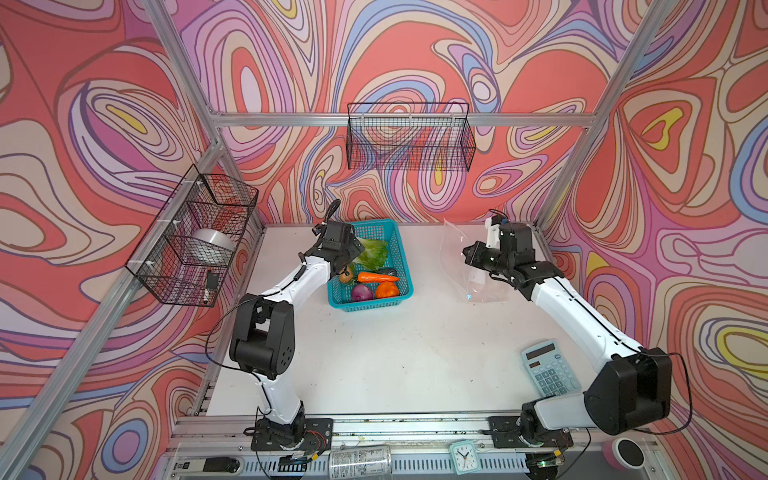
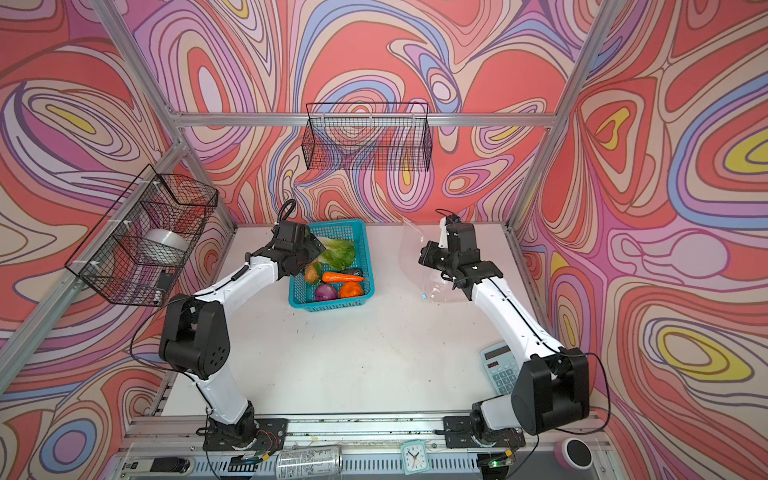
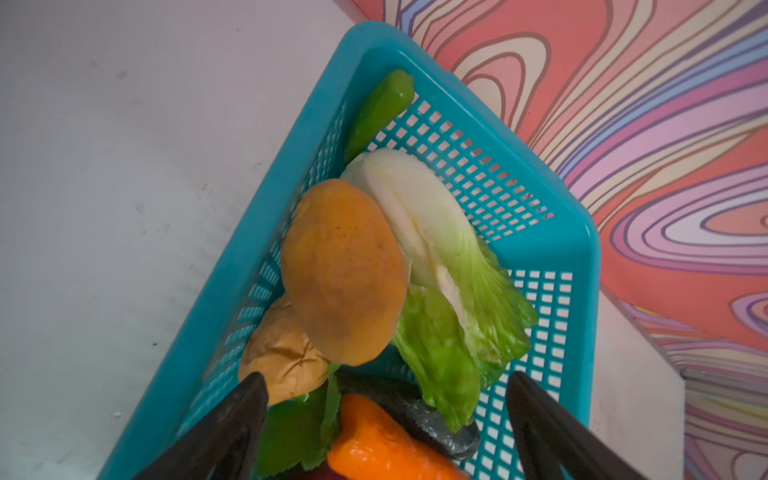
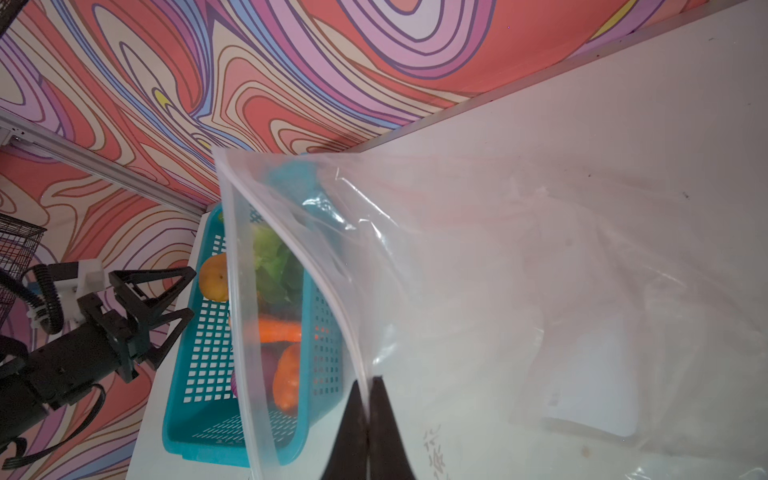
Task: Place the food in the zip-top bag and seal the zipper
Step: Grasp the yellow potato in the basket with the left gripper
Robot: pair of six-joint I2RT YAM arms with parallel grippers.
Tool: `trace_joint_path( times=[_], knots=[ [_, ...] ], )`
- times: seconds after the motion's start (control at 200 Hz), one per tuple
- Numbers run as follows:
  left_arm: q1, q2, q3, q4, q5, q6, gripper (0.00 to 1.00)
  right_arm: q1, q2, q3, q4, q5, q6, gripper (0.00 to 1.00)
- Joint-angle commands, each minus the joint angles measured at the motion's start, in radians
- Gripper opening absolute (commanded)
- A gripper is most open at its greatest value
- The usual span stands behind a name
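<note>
Fingers (image 3: 232, 424) of left gripper (image 3: 386, 378) are spread wide above food (image 1: 376, 277) in teal basket (image 3: 257, 241); right gripper (image 4: 368, 384) is clamped on limp, slippery zip-top bag (image 4: 498, 270) rim. Tan potato (image 3: 340, 270) judged light, rigid; to be gripped across middle.

A teal mesh basket (image 1: 365, 302) stands at the back of the white desk (image 1: 395, 353). Above and behind it a black wire basket (image 1: 409, 137) hangs on the wall. Left of it hangs another wire basket (image 1: 166, 274) holding a metal bowl (image 1: 212, 243). Front-right of it lies a light-blue calculator (image 1: 550, 369). Farther forward are a can (image 1: 360, 461) and a small clock (image 1: 464, 457).
</note>
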Motion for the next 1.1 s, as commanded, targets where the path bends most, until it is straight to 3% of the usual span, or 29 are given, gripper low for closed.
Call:
trace_joint_path(
  times=[0.0,0.155,0.521,0.691,0.951,1.097],
  knots=[
    [0.007,0.046,0.05,0.019,-0.053,-0.229,0.91,0.004,-0.026,-0.017,0.002,0.008,-0.007,0.0],
    [0.007,0.061,0.03,-0.005,-0.105,-0.376,0.93,0.004,-0.042,-0.03,-0.003,0.029,-0.019,0.0],
    [0.026,0.215,0.175,-0.073,-0.072,-0.416,0.92,0.004,-0.052,-0.033,-0.005,0.036,-0.03,0.0],
    [0.026,0.25,0.201,-0.108,-0.107,-0.45,0.91,0.004,-0.075,-0.048,-0.019,0.056,-0.038,0.0],
    [0.027,0.297,0.23,-0.134,-0.102,-0.468,0.85,0.004,-0.082,-0.044,-0.021,0.066,-0.041,0.0],
    [0.028,0.312,0.212,-0.123,-0.095,-0.481,0.74,0.004,-0.085,-0.041,-0.025,0.07,-0.043,0.0]
  ],
)
